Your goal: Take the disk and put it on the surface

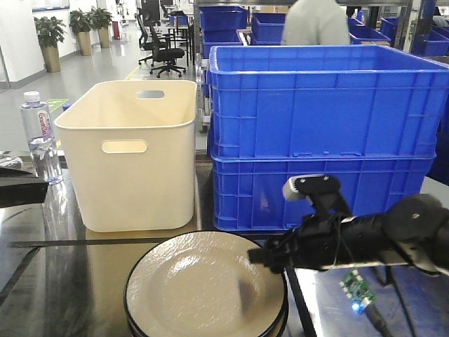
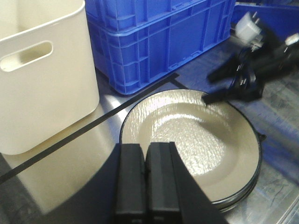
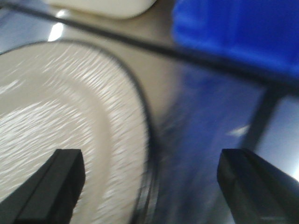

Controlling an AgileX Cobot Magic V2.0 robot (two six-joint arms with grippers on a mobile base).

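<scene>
The disk is a cream plate with a dark rim [image 1: 203, 288] [image 2: 196, 135] [image 3: 60, 116], the top one of a short stack on the shiny steel surface [image 1: 70, 281] [image 2: 88, 144] [image 3: 280, 126]. My right gripper [image 1: 263, 256] [image 2: 210, 87] [image 3: 154, 182] is open at the plate's right rim, one finger over the plate and the other over the tabletop, with nothing gripped. The right wrist view is motion-blurred. Seen in the left wrist view, my left gripper [image 2: 146, 151] is shut and empty, hovering high up to the left of the plate.
A cream bin with handle slots [image 1: 133, 161] [image 2: 42, 79] stands behind the plate on the left. Two stacked blue crates [image 1: 323, 126] [image 2: 154, 42] stand behind on the right. A water bottle [image 1: 38, 137] is at the far left. A small circuit board [image 1: 356, 288] hangs under the right arm.
</scene>
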